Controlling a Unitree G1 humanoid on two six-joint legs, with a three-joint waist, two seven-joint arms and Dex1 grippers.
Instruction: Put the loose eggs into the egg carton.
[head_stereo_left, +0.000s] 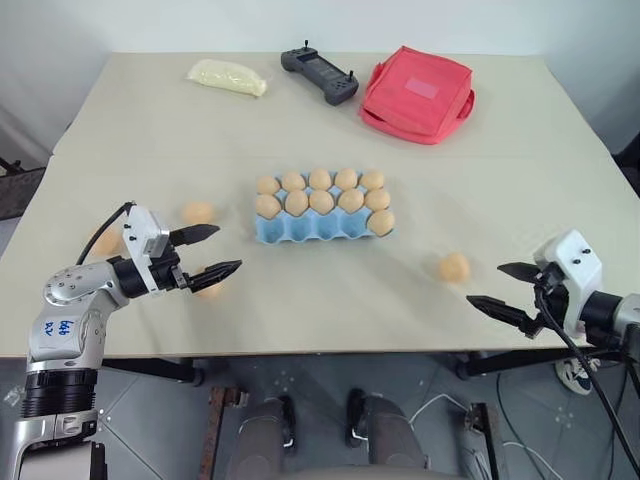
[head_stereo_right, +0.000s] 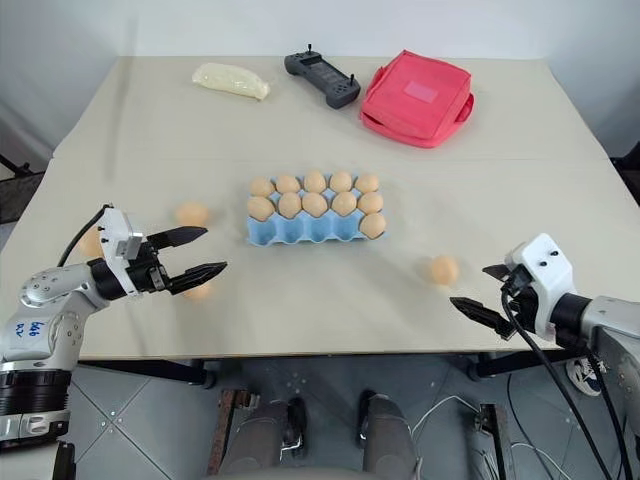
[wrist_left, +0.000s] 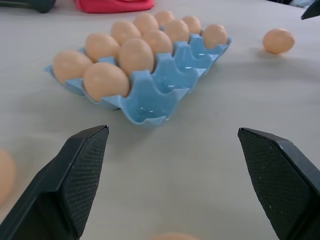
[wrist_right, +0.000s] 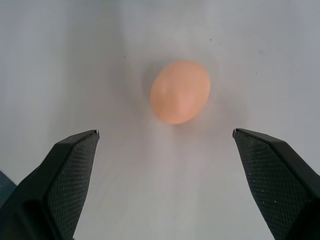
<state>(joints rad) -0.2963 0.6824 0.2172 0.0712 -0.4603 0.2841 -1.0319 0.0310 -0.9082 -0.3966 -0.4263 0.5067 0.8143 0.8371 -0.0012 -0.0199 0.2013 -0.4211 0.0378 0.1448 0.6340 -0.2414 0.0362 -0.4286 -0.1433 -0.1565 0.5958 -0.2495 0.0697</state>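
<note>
Four loose eggs (head_stereo_left: 454, 267) remain on the tabletop (head_stereo_left: 480, 190); egg carton (head_stereo_left: 322, 226) at centre, near row mostly empty. My right end effector (head_stereo_left: 508, 290), open, must reach the right egg; left end effector (head_stereo_left: 208, 252) open.

Silver-grey arms, black cables, white wrist housings; left claw (head_stereo_left: 208, 252), right claw (head_stereo_left: 508, 289): black textured fingers.

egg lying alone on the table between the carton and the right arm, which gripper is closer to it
Right. The right gripper hovers open just beside the lone egg, apart from it. The left gripper, also open, is far across the table, beyond the egg carton.
</note>
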